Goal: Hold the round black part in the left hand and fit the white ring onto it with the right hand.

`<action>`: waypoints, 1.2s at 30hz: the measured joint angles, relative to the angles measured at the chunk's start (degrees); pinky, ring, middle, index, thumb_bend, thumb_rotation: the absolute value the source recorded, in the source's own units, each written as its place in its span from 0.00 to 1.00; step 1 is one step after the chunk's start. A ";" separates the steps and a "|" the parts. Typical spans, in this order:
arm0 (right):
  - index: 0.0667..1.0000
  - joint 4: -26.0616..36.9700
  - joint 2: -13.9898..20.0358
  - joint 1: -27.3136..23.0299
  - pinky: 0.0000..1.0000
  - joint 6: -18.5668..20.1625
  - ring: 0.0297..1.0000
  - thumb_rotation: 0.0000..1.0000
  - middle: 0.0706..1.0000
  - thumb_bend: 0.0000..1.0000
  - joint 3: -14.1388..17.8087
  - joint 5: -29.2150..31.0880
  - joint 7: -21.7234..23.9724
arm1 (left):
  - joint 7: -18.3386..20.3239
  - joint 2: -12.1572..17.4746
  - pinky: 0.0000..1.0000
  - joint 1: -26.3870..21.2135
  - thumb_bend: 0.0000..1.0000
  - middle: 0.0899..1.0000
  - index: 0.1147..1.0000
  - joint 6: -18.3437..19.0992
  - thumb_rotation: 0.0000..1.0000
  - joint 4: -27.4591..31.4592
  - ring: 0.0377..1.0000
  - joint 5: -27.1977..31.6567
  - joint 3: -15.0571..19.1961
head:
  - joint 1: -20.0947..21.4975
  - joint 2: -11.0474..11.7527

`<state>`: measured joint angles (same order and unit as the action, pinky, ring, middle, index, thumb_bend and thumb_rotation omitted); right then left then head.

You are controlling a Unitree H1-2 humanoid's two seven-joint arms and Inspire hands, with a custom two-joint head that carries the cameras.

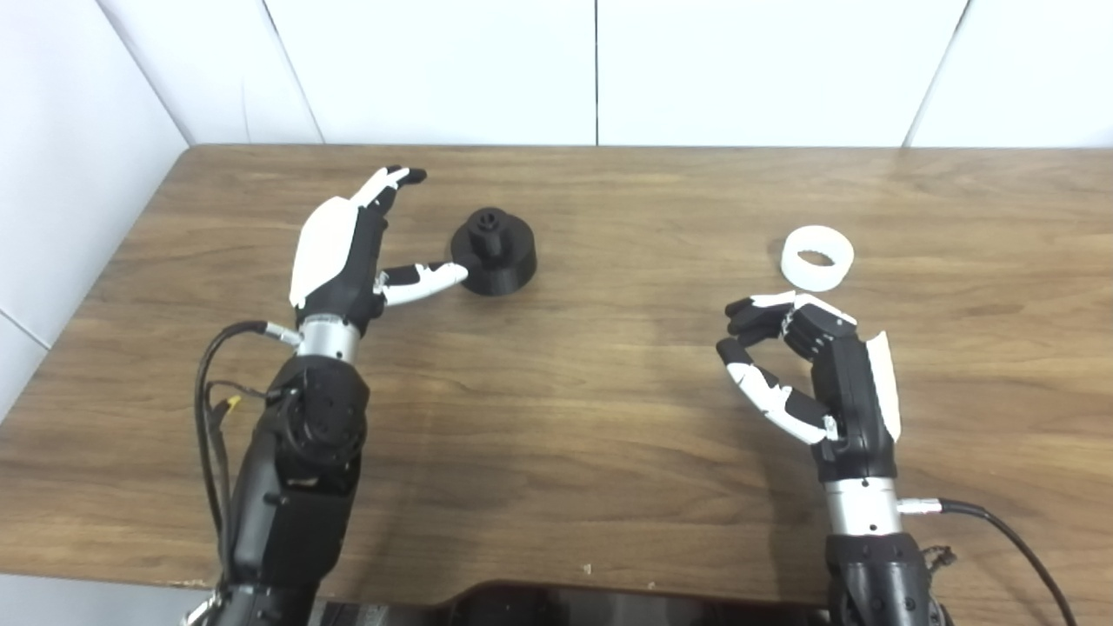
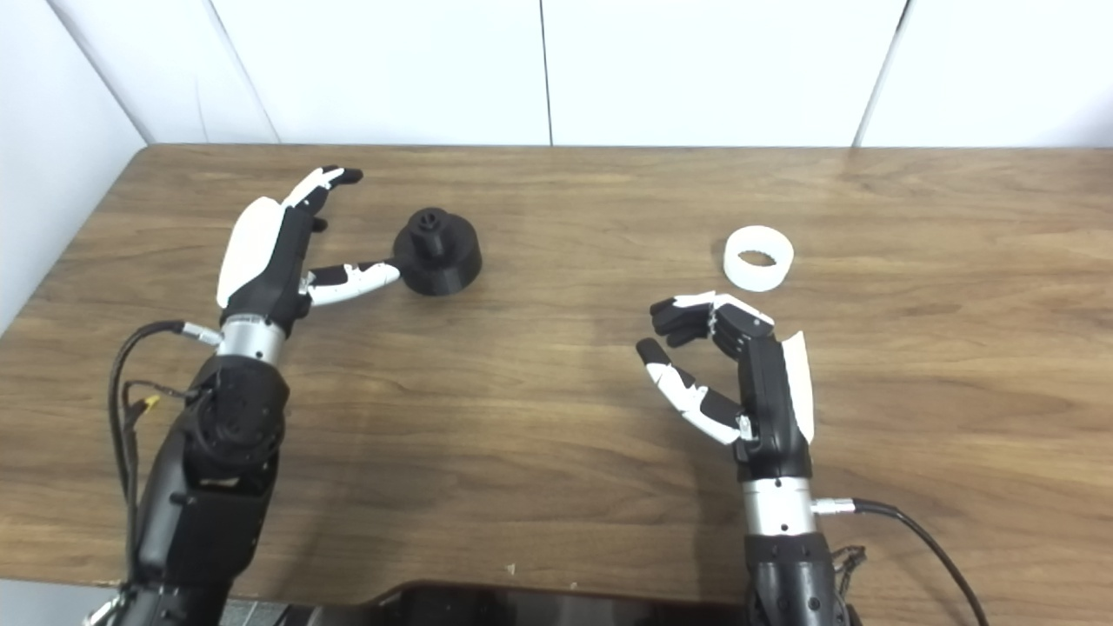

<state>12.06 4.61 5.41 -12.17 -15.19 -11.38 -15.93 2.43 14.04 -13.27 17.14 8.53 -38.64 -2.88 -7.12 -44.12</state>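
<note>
The round black part (image 1: pixel 493 253), a disc with a short stub on top, rests on the wooden table (image 1: pixel 591 417) left of centre. My left hand (image 1: pixel 348 248) is open just left of it, fingers stretched toward the back wall and the thumb tip reaching the part's near left side. The white ring (image 1: pixel 817 256) lies flat on the table at the right. My right hand (image 1: pixel 804 365) hovers a little nearer than the ring, fingers curled but apart from the thumb, holding nothing.
White wall panels (image 1: pixel 600 69) stand behind the table's back edge and along its left side. Cables (image 1: pixel 209 409) trail from both forearms. A dark part of the robot's body (image 1: pixel 556 604) shows at the bottom edge.
</note>
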 measured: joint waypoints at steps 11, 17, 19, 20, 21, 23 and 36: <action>0.46 -0.13 0.01 0.12 0.48 -0.05 0.53 0.16 0.56 0.49 0.00 -0.14 -0.04 | 2.08 3.44 0.90 -5.15 1.00 1.00 0.88 0.63 0.53 -9.62 1.00 -2.66 -4.81 | 0.35 -0.09; 0.46 -0.13 0.01 0.14 0.48 -0.05 0.53 0.16 0.56 0.49 0.00 -0.17 -0.08 | 5.16 3.81 0.96 -6.27 1.00 1.00 0.88 2.12 0.55 -12.21 1.00 -2.97 -7.35 | 0.44 -0.09; 0.46 -0.13 0.01 0.14 0.48 -0.05 0.53 0.16 0.56 0.49 0.00 -0.18 -0.08 | 6.03 3.90 0.96 -6.46 1.00 1.00 0.88 2.30 0.56 -12.22 1.00 -2.99 -8.02 | 0.53 -0.18; 0.46 -0.13 0.01 0.14 0.48 -0.05 0.53 0.16 0.56 0.49 0.00 -0.18 -0.08 | 6.58 3.92 0.97 -6.63 1.00 1.00 0.87 2.38 0.56 -12.22 1.00 -2.99 -8.41 | 0.53 -0.18; 0.46 -0.13 0.01 0.14 0.48 -0.05 0.53 0.16 0.56 0.49 0.01 -0.17 -0.07 | 6.75 3.92 0.97 -6.77 1.00 1.00 0.87 2.38 0.56 -12.22 1.00 -2.99 -8.69 | 0.44 -0.18; 0.46 -0.13 0.01 0.14 0.48 -0.05 0.54 0.16 0.56 0.49 0.00 -0.15 -0.06 | 6.87 3.92 0.97 -6.99 1.00 1.00 0.86 2.39 0.56 -12.24 1.00 -2.98 -9.05 | 0.44 -0.09; 0.46 -0.13 0.01 0.15 0.48 -0.05 0.54 0.16 0.56 0.49 -0.02 -0.24 -0.07 | 7.16 3.91 0.99 -7.08 1.00 1.00 0.86 2.34 0.52 -14.01 1.00 -2.43 -9.84 | 0.62 -0.35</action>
<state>11.94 4.61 5.56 -12.21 -15.22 -11.62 -16.00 9.59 17.95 -20.35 19.48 -5.49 -41.08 -12.71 -6.50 -44.47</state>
